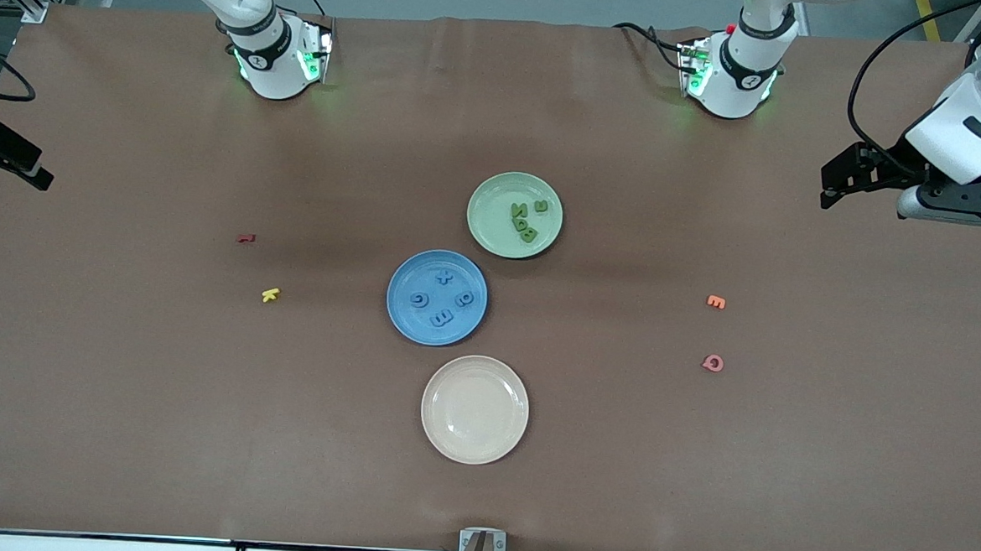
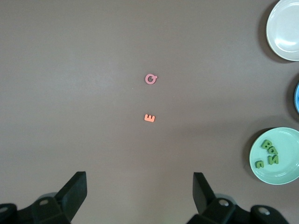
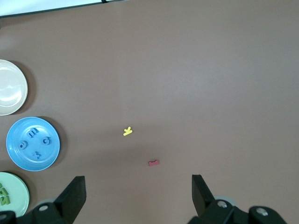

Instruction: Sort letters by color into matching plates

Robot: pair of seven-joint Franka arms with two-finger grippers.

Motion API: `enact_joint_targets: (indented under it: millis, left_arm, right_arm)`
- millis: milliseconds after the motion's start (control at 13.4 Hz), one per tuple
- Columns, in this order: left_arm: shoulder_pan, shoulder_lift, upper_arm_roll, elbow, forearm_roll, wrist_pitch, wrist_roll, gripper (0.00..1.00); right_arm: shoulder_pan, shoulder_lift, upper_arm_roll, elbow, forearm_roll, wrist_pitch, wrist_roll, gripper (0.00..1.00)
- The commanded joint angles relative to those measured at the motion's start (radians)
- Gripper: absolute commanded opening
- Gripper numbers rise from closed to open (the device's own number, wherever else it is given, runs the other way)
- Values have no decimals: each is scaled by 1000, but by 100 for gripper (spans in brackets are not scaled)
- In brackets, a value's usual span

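4 blue letters (image 1: 441,298) lie in the blue plate (image 1: 408,326), 4 green letters (image 1: 526,219) in the green plate (image 1: 489,225); left gripper (image 2: 140,191) and right gripper (image 3: 138,193) hover spread at the table's ends, well apart from both.

blue letters (image 1: 442,297) on blue plate (image 1: 400,317), green letters (image 1: 526,219) on pale green plate (image 1: 489,225).

A brown surface (image 1: 114,415) carries three plates in a loose line at its middle: a pale green plate (image 1: 493,229), a blue plate (image 1: 408,322) just nearer the front camera, and a cream plate (image 1: 475,409) nearest. Toward the right arm's end lie a dark red letter (image 1: 245,238) and a yellow letter (image 1: 269,295); toward the left arm's end, an orange letter (image 1: 715,301) and a pink letter (image 1: 713,363).
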Motion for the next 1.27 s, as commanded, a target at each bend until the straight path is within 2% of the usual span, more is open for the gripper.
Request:
enact_joint_targets:
  millis: [0,596,969,1193]
  left_arm:
    - [-3,-3,0,-5,19,-2,-7,100]
    - [3,-19,-3,-28,19,-6,1,100]
    - [11,-7,-3,-11,19,4,2,100]
    - [14,23,1,43,19,-2,-1,100]
  right_arm:
    - [-18,15,15,29,-14,-8,1,100]
    - [-18,15,15,30,-12,-8,1,100]
    - [-22,15,15,30,-12,-9,1,100]
    - [-24,15,15,30,-9,-9,1,100]
